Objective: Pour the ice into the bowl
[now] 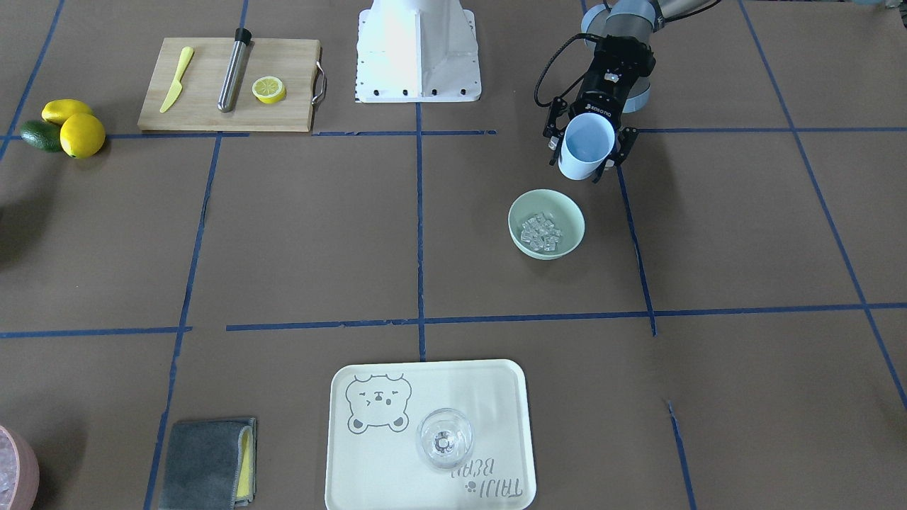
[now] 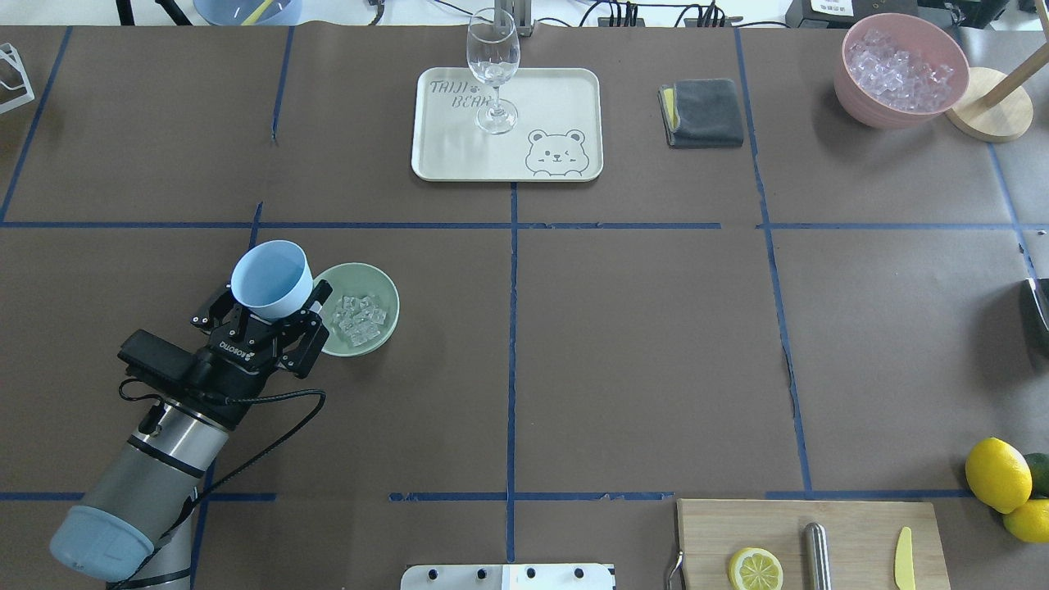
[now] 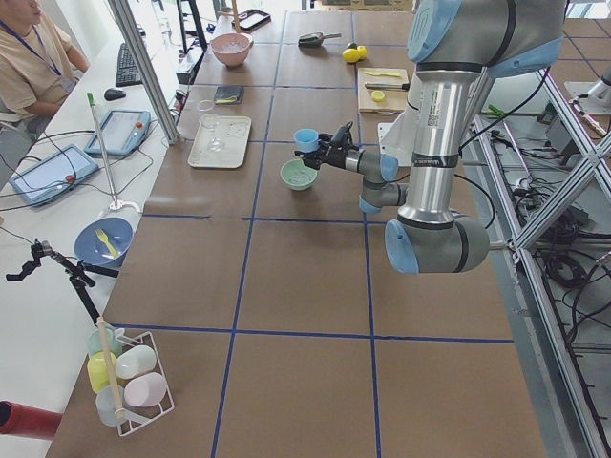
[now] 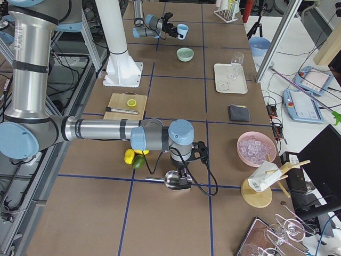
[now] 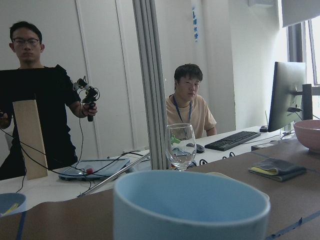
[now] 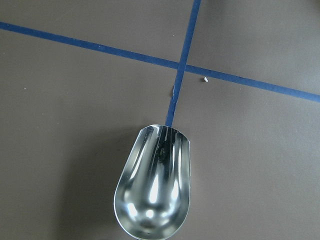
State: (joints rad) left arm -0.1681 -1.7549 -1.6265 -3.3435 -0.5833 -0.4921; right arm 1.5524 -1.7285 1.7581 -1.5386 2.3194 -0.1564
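Note:
My left gripper [image 1: 582,159] is shut on a light blue cup [image 1: 587,145] and holds it near upright above the table, just beside the mint-green bowl [image 1: 569,205]; no ice shows inside the cup. Several clear ice cubes [image 1: 541,232] lie in the bowl. In the overhead view the cup [image 2: 272,279] is at the left rim of the bowl [image 2: 385,288], with the ice [image 2: 356,318] inside. The cup's rim [image 5: 190,205] fills the bottom of the left wrist view. My right gripper [image 4: 184,178] is far off over a metal scoop [image 6: 154,190]; I cannot tell whether it is open or shut.
A cream tray [image 2: 565,90] with a wine glass [image 2: 493,70] stands at the far middle, with a grey cloth [image 2: 703,113] and a pink bowl of ice [image 2: 901,74] to its right. A cutting board [image 2: 852,524] and lemons [image 2: 998,475] are near right.

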